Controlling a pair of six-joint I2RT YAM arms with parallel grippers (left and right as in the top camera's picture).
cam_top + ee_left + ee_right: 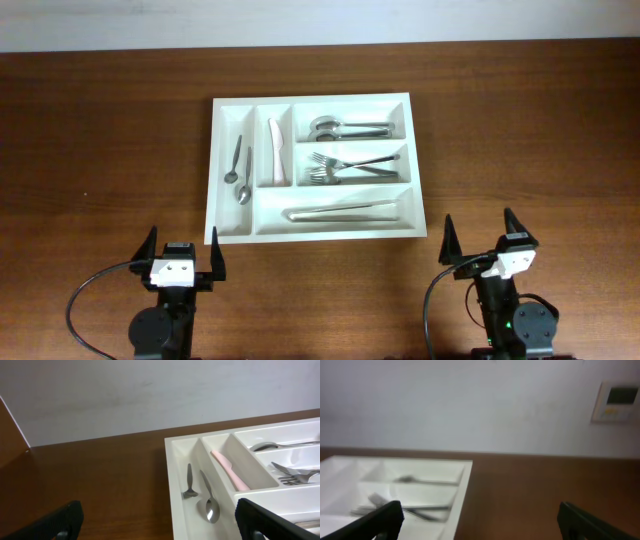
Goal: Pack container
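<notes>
- At 7 o'clock in the overhead view, the left gripper (182, 245) hovers over the table (100, 150) with its jaws wide apart and nothing between them. It stands just off the tray's near left corner, probably so the compartments stay unobstructed.
- The container (310, 101) lies flat mid-table, toward 12 o'clock from both arms and within reach of each.
- Two teaspoons (240, 172) lie lengthwise in its leftmost narrow slot, which suits their short length.
- One pale-handled knife (274, 152) lies in the second narrow slot, at 3 o'clock from the teaspoons.
- The right-hand bays hold spoons (345, 128) at 12 o'clock and forks (345, 167) in the middle. A long steel piece (345, 212), knives or tongs, lies at 6 o'clock. The cutlery appears sorted by kind.
- No loose cutlery shows on the wood, so the packing looks complete or close to it.
- At 5 o'clock, the right gripper (480, 235) hangs empty near the tray's near right corner, its jaws spread.
</notes>
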